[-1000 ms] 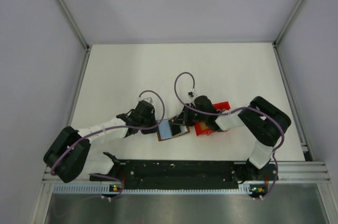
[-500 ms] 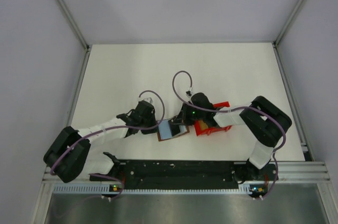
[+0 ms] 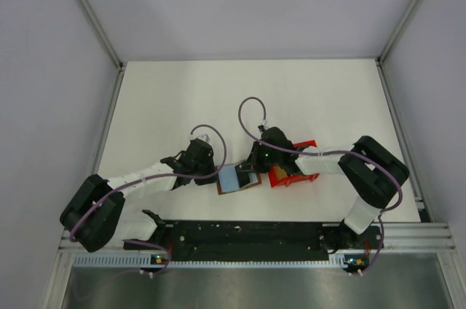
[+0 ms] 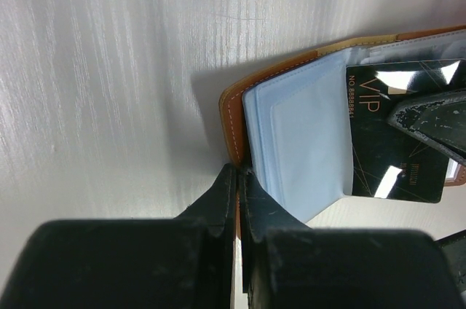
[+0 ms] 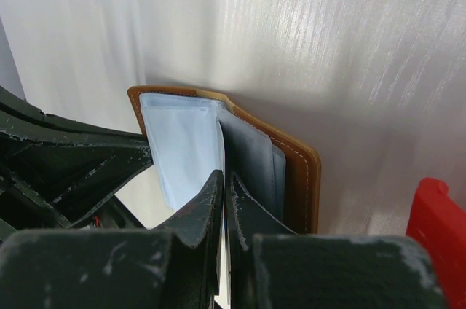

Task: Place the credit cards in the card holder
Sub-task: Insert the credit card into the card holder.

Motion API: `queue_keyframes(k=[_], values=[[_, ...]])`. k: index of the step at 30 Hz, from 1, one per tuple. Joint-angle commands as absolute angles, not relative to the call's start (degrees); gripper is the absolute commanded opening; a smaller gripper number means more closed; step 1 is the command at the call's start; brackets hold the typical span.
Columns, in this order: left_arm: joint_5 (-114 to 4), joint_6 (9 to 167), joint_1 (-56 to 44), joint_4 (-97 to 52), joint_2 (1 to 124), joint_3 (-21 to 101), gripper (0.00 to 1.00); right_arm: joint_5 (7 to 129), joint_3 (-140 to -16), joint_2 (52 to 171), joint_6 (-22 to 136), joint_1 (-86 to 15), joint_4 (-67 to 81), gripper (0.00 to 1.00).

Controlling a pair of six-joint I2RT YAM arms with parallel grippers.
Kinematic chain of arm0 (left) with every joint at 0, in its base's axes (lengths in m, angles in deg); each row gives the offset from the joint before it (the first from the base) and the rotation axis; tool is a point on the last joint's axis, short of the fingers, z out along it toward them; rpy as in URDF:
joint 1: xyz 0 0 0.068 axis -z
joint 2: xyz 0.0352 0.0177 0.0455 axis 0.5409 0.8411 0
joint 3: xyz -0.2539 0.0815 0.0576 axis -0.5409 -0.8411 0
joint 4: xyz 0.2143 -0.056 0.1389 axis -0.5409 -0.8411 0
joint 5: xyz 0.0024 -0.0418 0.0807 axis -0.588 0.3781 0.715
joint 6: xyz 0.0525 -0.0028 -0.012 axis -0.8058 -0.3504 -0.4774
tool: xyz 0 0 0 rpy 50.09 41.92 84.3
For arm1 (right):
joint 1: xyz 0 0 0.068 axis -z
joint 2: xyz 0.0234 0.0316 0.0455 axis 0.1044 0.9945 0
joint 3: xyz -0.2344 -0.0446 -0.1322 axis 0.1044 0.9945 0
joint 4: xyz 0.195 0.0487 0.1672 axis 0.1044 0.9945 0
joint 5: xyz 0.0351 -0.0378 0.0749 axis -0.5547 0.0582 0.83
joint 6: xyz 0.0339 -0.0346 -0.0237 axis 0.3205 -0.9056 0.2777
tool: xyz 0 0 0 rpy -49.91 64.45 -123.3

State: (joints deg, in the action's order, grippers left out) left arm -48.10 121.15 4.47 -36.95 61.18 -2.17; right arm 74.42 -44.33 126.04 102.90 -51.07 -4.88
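The brown card holder (image 3: 234, 180) lies open on the white table between my two grippers, showing its pale blue sleeves (image 4: 295, 145). My left gripper (image 4: 239, 173) is shut on the holder's left edge (image 4: 231, 123), near the table. My right gripper (image 5: 224, 176) is shut on a black credit card marked VIP (image 4: 397, 138), holding it edge-on over the sleeves. In the left wrist view the card's inner end overlaps the blue sleeve. I cannot tell whether it is inside a pocket. In the top view the left gripper (image 3: 212, 172) is at the holder's left edge and the right gripper (image 3: 252, 170) is over its right part.
A small red open box (image 3: 281, 176) stands just right of the holder, under the right wrist, and its corner (image 5: 438, 229) shows in the right wrist view. White walls and metal rails close in the table on three sides.
The right arm's elbow has swung a little to the right and its wrist has turned slightly over the holder. The left arm and the holder have stayed put.
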Motion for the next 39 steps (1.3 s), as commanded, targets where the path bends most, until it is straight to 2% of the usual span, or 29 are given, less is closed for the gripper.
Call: queue_keyframes(k=[1, 10, 20, 26, 29, 32, 39], values=[[-44.9, 120.3, 3.9, -37.8, 61.8, -4.0, 0.00, 76.2, -44.0, 128.1, 103.0, -52.2, -3.7, 0.00], [-46.7, 119.5, 3.9, -36.2, 61.8, -4.0, 0.00, 79.7, -44.4, 130.9, 106.2, -53.8, -10.1, 0.00], [-46.7, 121.1, 3.8, -35.5, 61.1, -5.1, 0.00, 75.7, -44.3, 131.1, 109.6, -56.4, -9.9, 0.00], [-46.7, 121.1, 3.8, -36.7, 60.7, -4.7, 0.00, 71.7, -45.4, 129.3, 106.7, -57.1, -3.9, 0.10], [-46.5, 120.8, 3.8, -37.1, 60.4, -4.8, 0.00, 67.8, -47.1, 126.9, 103.3, -57.0, 1.6, 0.22], [-46.4, 120.3, 3.8, -37.4, 60.4, -4.8, 0.00, 64.6, -48.6, 124.6, 101.1, -57.0, 5.9, 0.31], [-46.6, 119.9, 3.8, -37.4, 59.8, -4.7, 0.00, 61.2, -50.9, 122.7, 97.9, -57.0, 13.3, 0.35]])
